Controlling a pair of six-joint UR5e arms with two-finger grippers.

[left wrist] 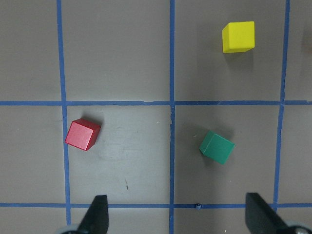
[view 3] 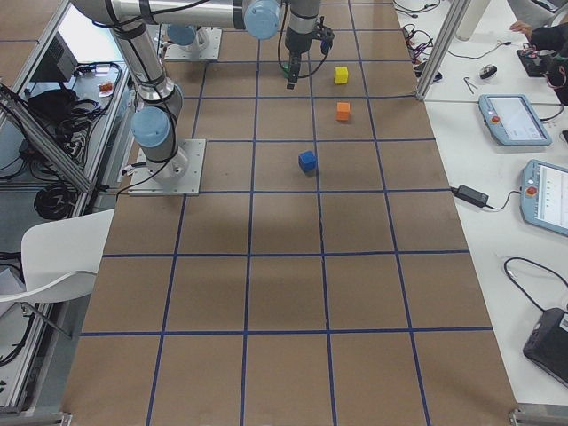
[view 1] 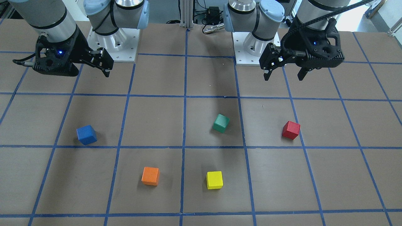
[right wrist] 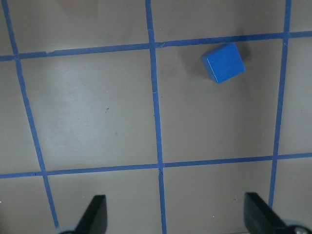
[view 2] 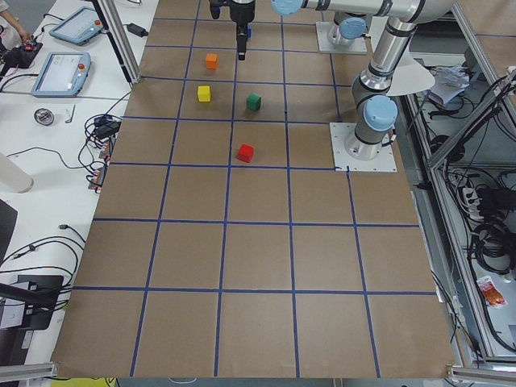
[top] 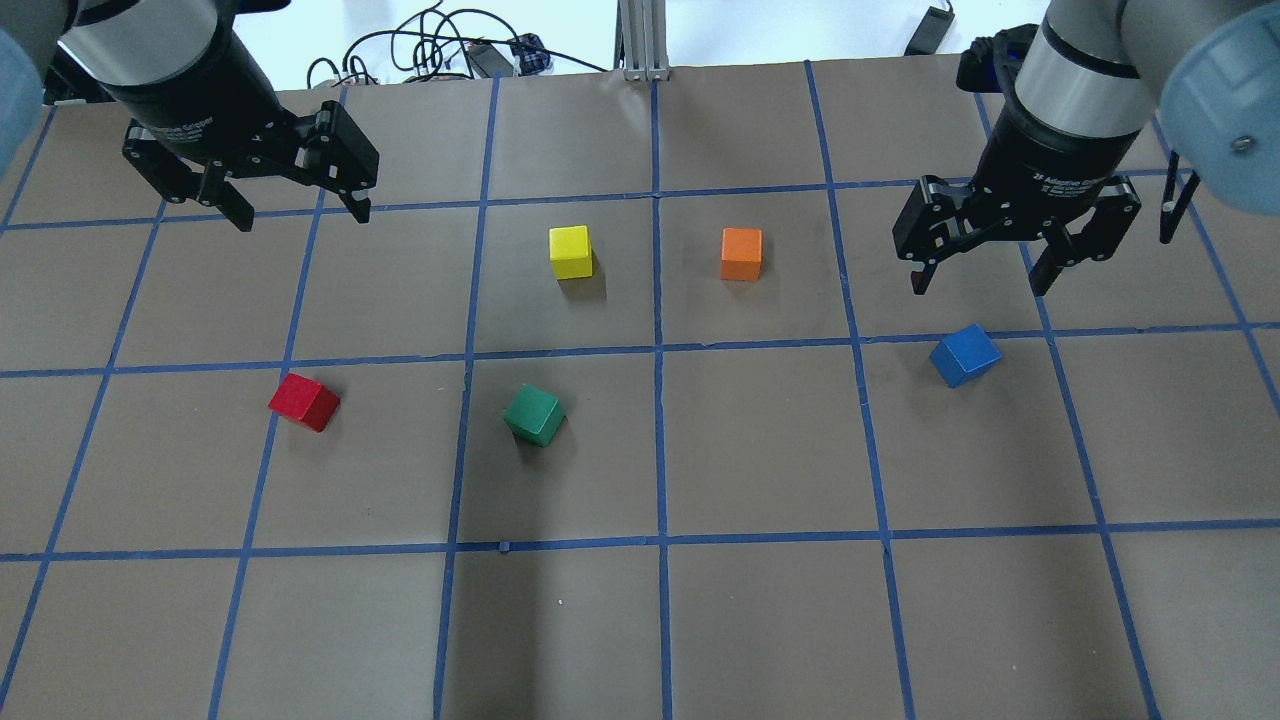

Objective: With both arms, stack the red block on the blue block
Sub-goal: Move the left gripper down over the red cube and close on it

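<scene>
Brown paper covers our table [top: 640, 620], ruled into squares by blue tape. We see the red block [top: 304, 402] resting on the paper on the robot's left side, turned askew to the grid, with one edge on a tape line and nothing touching it. The blue block [top: 965, 355] sits well apart from it on the robot's right side, also askew, just inside a square near a tape line. We find the left gripper [top: 300, 215] hanging above the table, well clear of the red block, its jaws spread wide and empty. The right gripper [top: 978, 285] hangs near the blue block without touching it, jaws likewise spread with nothing between them. Between the two task blocks we note a green block [top: 535, 415], nearer the red one. Farther from the robot, a yellow block [top: 571, 252] and an orange block [top: 741, 254] stand on either side of the centre tape line.
</scene>
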